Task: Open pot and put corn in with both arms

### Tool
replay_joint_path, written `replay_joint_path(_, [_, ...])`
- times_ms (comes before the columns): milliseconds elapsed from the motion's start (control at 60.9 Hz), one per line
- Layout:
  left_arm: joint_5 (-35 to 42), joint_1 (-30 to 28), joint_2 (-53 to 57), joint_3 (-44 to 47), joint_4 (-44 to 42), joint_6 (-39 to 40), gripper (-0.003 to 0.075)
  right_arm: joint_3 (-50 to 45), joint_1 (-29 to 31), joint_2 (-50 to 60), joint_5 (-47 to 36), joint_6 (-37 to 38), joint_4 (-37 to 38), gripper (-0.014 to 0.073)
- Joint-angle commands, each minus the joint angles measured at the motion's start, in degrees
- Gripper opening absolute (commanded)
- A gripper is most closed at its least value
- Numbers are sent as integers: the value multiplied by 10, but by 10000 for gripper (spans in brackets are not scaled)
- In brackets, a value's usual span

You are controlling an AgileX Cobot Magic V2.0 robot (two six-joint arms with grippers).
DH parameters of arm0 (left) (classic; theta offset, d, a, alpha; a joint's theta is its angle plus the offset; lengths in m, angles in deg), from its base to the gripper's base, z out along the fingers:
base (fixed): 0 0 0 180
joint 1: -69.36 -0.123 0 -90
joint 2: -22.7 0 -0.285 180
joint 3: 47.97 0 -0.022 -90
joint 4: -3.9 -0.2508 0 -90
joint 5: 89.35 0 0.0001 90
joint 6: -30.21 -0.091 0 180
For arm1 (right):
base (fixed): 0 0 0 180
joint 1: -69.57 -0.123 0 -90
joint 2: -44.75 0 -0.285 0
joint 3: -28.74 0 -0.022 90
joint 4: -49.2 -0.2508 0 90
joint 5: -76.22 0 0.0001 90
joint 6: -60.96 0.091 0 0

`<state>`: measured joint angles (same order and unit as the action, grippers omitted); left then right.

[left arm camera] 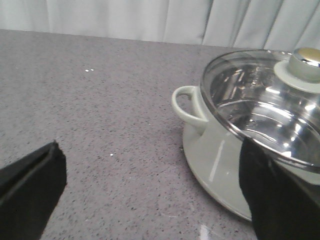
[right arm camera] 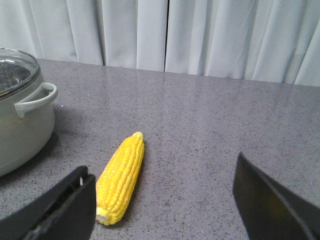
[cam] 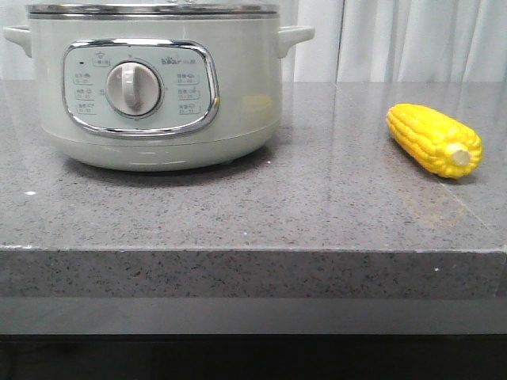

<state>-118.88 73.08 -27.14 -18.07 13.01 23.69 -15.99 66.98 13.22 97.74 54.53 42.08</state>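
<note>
- One pot (cam: 150, 83) stands on the desk (cam: 317, 214).
- One glass lid (left arm camera: 260, 105) sits on it, with one knob (left arm camera: 306, 62) on top.
- Two side handles show on the pot in the front view.
- One dial (cam: 132, 88) sits in one control panel.
- One corn (cam: 434, 140) lies on the desk.
- Two dark fingers (left arm camera: 30, 182) show in each wrist view.

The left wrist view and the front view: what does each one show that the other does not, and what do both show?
Only the left wrist view shows the glass lid from above, its knob, and the open left gripper. Only the front view shows the control panel with its dial, and the corn lying to the right. Both show the pot, one side handle and the grey table.
</note>
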Motion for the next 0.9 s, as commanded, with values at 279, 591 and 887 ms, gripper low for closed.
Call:
replay_joint_path(279, [-97, 158, -300, -322, 5, -10, 661, 15, 2, -7, -53, -3, -1, 581])
replay_joint_path(591, [-230, 206, -499, -587, 11, -9, 641, 15, 2, -7, -54, -3, -1, 581])
replay_joint_path(887, [-236, 206, -556, -626, 11, -9, 640, 15, 2, -7, -61, -3, -1, 581])
